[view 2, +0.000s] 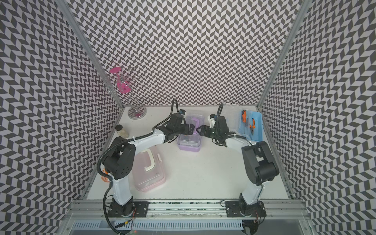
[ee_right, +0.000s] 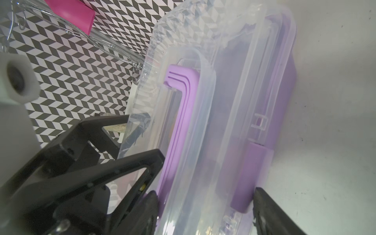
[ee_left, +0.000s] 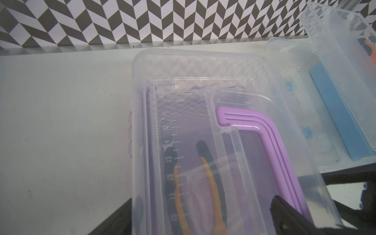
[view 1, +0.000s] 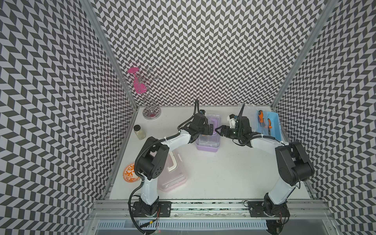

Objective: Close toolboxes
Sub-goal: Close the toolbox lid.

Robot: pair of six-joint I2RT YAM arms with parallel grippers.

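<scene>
The purple toolbox (view 1: 207,142) (view 2: 189,143) stands mid-table with its clear lid (ee_left: 203,81) down and its purple handle (ee_left: 264,132) lying flat. My left gripper (view 1: 212,129) (ee_left: 201,211) reaches over it from the left, open, jaws astride the lid. My right gripper (view 1: 218,130) (ee_right: 205,201) comes from the right, open, one finger on the lid by the handle, the other beside the purple latch (ee_right: 250,175). The pink toolbox (view 1: 175,177) lies by the left arm, lid down. At the back right, the blue toolbox (view 1: 272,126) has its clear lid (view 1: 249,116) raised.
A glass jar with a black cap (view 1: 139,131) stands at the left edge. A wire stand (view 1: 150,105) holding a pink glass is in the back left corner. An orange patterned plate (view 1: 130,174) lies to the left of the left arm. Orange-handled pliers (view 1: 269,124) lie in the blue box.
</scene>
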